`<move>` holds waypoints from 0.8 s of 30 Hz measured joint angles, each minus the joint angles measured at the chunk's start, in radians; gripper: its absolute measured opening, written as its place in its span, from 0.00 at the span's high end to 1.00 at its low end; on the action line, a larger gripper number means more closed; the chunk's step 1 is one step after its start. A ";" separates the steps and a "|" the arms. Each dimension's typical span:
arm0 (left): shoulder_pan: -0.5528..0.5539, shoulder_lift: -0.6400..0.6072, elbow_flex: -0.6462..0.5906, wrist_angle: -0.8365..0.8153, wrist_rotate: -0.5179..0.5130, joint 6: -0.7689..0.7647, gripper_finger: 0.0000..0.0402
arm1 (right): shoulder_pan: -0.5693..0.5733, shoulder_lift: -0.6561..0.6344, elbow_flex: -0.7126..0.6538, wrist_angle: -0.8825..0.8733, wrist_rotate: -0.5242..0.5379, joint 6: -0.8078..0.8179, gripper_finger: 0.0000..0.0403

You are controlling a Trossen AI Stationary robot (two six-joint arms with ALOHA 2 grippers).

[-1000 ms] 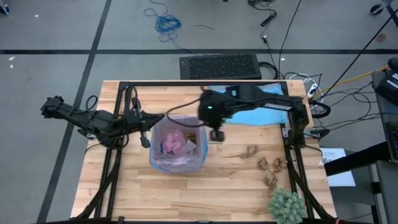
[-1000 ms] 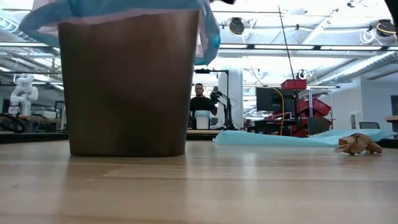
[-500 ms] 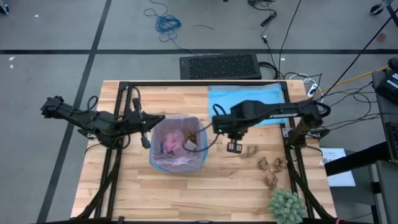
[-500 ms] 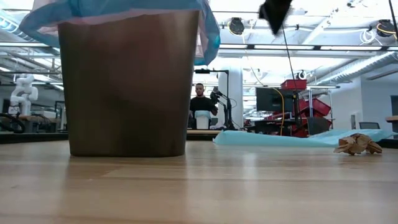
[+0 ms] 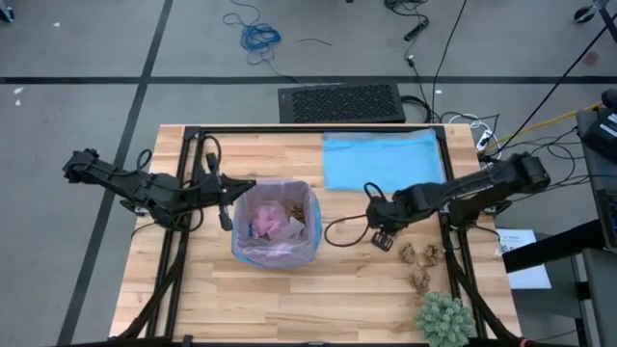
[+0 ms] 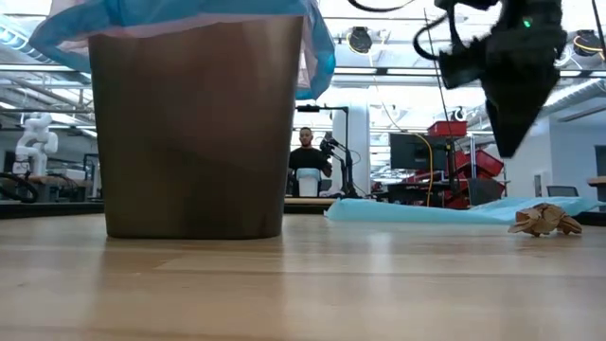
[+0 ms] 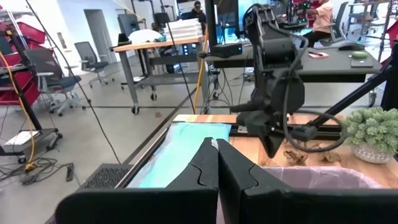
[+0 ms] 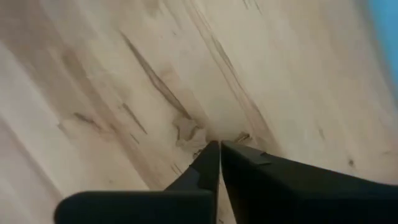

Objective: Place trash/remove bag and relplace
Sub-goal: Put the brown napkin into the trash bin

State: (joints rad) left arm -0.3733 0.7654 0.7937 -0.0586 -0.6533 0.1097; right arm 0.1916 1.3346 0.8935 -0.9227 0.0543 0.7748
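Now the right gripper (image 5: 383, 238) hangs low over the table (image 5: 289, 308), fingers pressed together and holding nothing, its tip aimed down at the wood in its own wrist view. The nearest brown paper wad (image 5: 388, 232) lies on the table some way below that tip, not touching it. More trash (image 5: 420, 255) sits just to the right and nearer the front edge, short of the green plant (image 5: 444, 318). The bin (image 5: 276, 224) with its lavender bag (image 5: 253, 253) stands to the left of the gripper, already holding paper. The left gripper (image 5: 227, 217), also closed and empty, waits at the bin's left rim, so the right arm is plainly nearer the wads. The gripper would need to spread its fingers before it can take one.
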 joint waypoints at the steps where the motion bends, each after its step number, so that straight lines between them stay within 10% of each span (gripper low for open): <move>1: 0.000 0.000 0.000 0.000 0.000 0.000 1.00 | 0.010 -0.003 -0.021 0.017 -0.001 0.005 0.95; 15: 0.000 0.000 0.000 -0.021 0.000 -0.031 1.00 | 0.185 0.131 -0.040 0.034 0.005 -0.341 0.38; 24: 0.000 0.000 0.000 -0.043 0.000 -0.053 1.00 | 0.194 0.301 -0.037 0.056 0.155 -0.409 0.45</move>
State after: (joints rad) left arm -0.3733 0.7654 0.7937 -0.1013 -0.6533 0.0570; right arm 0.3855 1.6359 0.8562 -0.8666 0.2097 0.3656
